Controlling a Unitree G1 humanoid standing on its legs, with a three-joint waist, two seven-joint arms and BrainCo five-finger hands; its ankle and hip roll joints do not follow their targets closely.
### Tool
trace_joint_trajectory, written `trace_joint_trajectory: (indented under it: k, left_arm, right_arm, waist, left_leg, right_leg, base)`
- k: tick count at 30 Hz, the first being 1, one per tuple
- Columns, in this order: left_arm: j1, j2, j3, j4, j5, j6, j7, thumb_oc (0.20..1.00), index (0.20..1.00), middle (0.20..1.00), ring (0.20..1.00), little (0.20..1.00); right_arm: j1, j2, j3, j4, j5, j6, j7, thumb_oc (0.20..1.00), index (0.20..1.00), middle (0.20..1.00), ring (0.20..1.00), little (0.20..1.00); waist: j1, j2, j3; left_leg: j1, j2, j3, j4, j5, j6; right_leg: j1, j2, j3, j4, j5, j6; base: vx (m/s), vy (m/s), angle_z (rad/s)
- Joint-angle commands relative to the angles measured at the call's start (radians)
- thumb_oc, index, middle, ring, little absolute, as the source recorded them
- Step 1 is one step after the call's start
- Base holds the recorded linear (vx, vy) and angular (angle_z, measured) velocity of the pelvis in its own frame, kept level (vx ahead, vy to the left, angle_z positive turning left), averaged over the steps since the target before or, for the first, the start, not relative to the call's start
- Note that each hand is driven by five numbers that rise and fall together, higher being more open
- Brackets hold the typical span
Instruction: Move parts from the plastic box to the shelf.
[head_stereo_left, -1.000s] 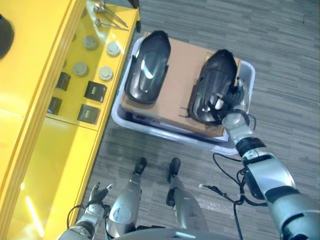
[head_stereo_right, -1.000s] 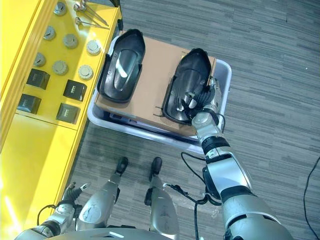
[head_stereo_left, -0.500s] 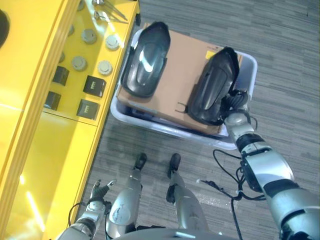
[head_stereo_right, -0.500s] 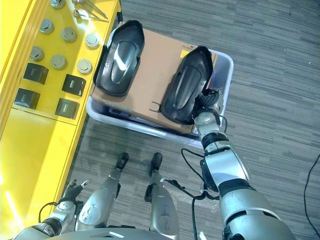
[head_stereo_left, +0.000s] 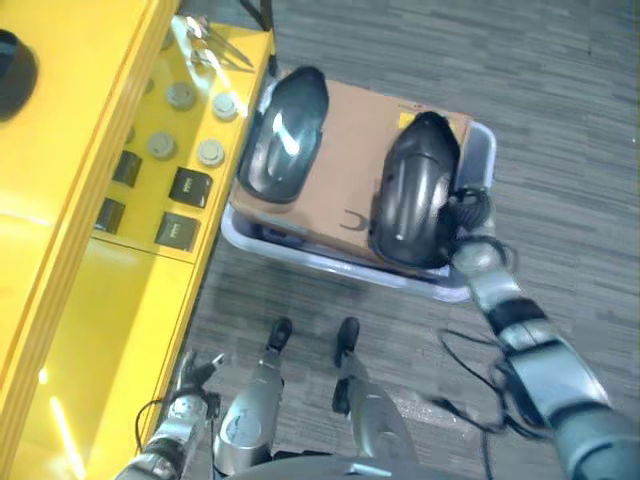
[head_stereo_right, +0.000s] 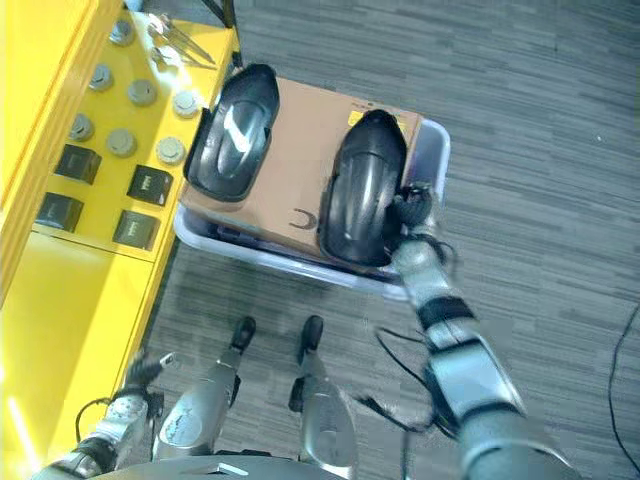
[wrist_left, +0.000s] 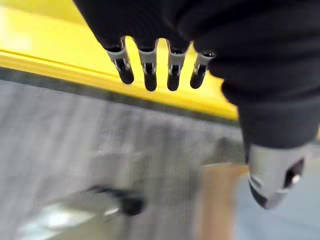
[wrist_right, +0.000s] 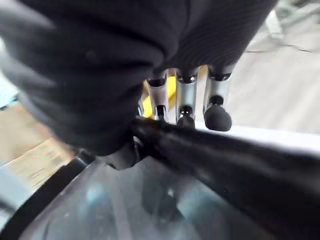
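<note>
Grey carpet, plastic box; right robot hand clamped on the black part's edge.

head stereo downward, wrist cameras close

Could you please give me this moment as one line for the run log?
right hand: shut on right black part, tilted up | left black part: on cardboard in plastic box | left hand: open, idle | shelf
</note>
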Motion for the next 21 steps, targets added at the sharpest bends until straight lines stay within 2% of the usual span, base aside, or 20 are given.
trace_joint_trajectory:
  k: [1,4,6,10,16,20,21]
  left_arm:
    - [-0.015,0.047,-0.041,-0.037,0.063,-0.029,0.007,1.0,1.0,1.0,1.0,1.0]
    - [0.041,0.136,0.015,-0.301,0.05,-0.024,-0.051,1.0,1.0,1.0,1.0,1.0]
    - [0.056,0.155,0.03,-0.363,0.052,-0.014,-0.065,1.0,1.0,1.0,1.0,1.0]
    - [0.123,0.215,0.05,-0.602,-0.046,0.004,-0.164,1.0,1.0,1.0,1.0,1.0]
    - [0.157,0.211,0.045,-0.796,-0.192,0.037,-0.248,1.0,1.0,1.0,1.0,1.0]
    - [0.124,0.182,0.013,-0.837,-0.283,0.041,-0.259,1.0,1.0,1.0,1.0,1.0]
    - [0.101,0.148,-0.013,-0.849,-0.371,0.041,-0.259,1.0,1.0,1.0,1.0,1.0]
  right_arm:
    - [-0.035,-0.053,-0.008,-0.055,-0.184,-0.063,-0.032,0.2,0.2,0.2,0.2,0.2]
    - [0.019,-0.159,-0.074,-0.223,-0.305,-0.056,-0.017,0.2,0.2,0.2,0.2,0.2]
    - [0.026,-0.176,-0.089,-0.284,-0.341,-0.053,-0.005,0.2,0.2,0.2,0.2,0.2]
    - [0.012,-0.232,-0.124,-0.423,-0.421,-0.057,0.005,0.2,0.2,0.2,0.2,0.2]
    - [0.02,-0.214,-0.142,-0.576,-0.437,-0.09,0.045,0.2,0.2,0.2,0.2,0.2]
    - [0.019,-0.176,-0.137,-0.638,-0.444,-0.097,0.051,0.2,0.2,0.2,0.2,0.2]
    - [0.009,-0.135,-0.13,-0.685,-0.447,-0.1,0.049,0.2,0.2,0.2,0.2,0.2]
  waist:
    - [0.003,0.029,-0.096]
    - [0.014,0.04,-0.149]
    - [0.013,0.042,-0.163]
    - [0.022,0.057,-0.224]
    - [0.018,0.063,-0.299]
    - [0.013,0.062,-0.322]
    - [0.006,0.061,-0.333]
  left_leg:
    - [0.037,0.057,-0.017,-0.137,0.032,-0.025]
    - [0.101,0.064,-0.022,-0.133,0.012,-0.028]
    - [0.11,0.064,-0.024,-0.133,0.015,-0.027]
    - [0.157,0.066,-0.03,-0.124,0.005,-0.028]
    - [0.211,0.075,-0.034,-0.125,-0.017,-0.027]
    - [0.226,0.079,-0.037,-0.124,-0.02,-0.028]
    - [0.233,0.081,-0.037,-0.124,-0.022,-0.028]
  right_leg:
    - [0.115,-0.058,-0.014,-0.003,-0.15,0.119]
    - [0.185,-0.061,-0.039,0.007,-0.181,0.115]
    - [0.196,-0.063,-0.046,0.01,-0.185,0.116]
    - [0.254,-0.066,-0.056,0.021,-0.206,0.112]
    - [0.315,-0.058,-0.056,0.025,-0.242,0.1]
    - [0.332,-0.054,-0.057,0.028,-0.252,0.094]
    - [0.339,-0.051,-0.053,0.027,-0.255,0.091]
  base:
    - [0.07,-0.043,0.02]
    - [0.08,-0.062,0.12]
    - [0.03,-0.031,0.11]
    - [0.04,-0.036,0.04]
    - [0.05,-0.044,0.01]
    - [0.01,-0.021,0.0]
    - [0.04,-0.052,0.01]
